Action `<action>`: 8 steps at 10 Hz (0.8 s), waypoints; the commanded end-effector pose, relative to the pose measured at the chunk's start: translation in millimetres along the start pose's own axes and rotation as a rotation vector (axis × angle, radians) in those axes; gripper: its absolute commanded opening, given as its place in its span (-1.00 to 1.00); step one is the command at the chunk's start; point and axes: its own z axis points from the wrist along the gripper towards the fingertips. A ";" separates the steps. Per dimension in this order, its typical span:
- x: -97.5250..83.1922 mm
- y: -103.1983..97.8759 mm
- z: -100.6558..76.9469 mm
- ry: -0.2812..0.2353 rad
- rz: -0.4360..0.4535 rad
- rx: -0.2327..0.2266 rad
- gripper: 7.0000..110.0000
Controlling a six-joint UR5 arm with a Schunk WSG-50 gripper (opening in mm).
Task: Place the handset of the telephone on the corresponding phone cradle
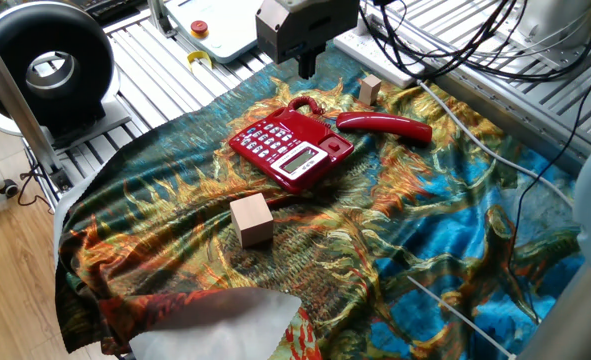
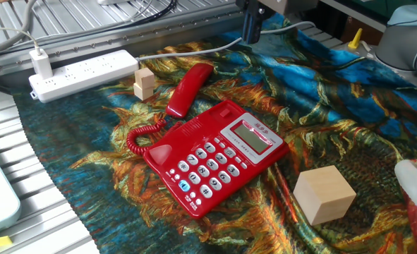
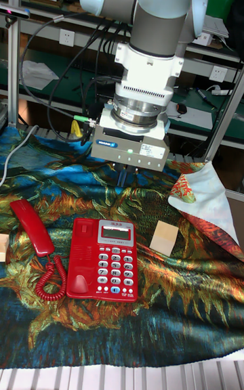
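Hanging above the far side of the table, the robot's gripper (image 1: 306,62) points straight down from a boxy grey wrist housing, holding nothing. Only the dark tips of its fingers (image 3: 125,176) show below that housing, and they are nearly closed together. In the tall fixed view the arm rises behind the housing through a thick white and grey wrist to a bent elbow near the top of the picture. In the other fixed view the gripper (image 2: 252,27) is cut off at the upper edge, leaving just a dark finger in sight.

The telephone (image 1: 291,146) sits flat on a patterned cloth (image 1: 455,240) in blues and oranges, its keypad and small display facing up. The phone cradle (image 2: 191,130), the buttonless strip along one edge of the base, lies bare. The handset (image 1: 383,124) rests on the cloth just beside that edge, apart from the base, joined to it by a coiled red cord (image 2: 139,135).

A wooden cube (image 1: 251,219) stands on the cloth near the telephone's display end. Two smaller wooden blocks (image 2: 144,82) are stacked beyond the handset, near a white power strip (image 2: 81,70).
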 end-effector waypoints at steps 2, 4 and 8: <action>-7.8 -18.6 -12.5 0.043 -0.028 -0.041 -1.00; -12.6 -46.5 -16.1 0.043 -0.085 -0.049 -1.00; -12.5 -103.6 -14.8 0.037 -0.177 -0.050 -1.00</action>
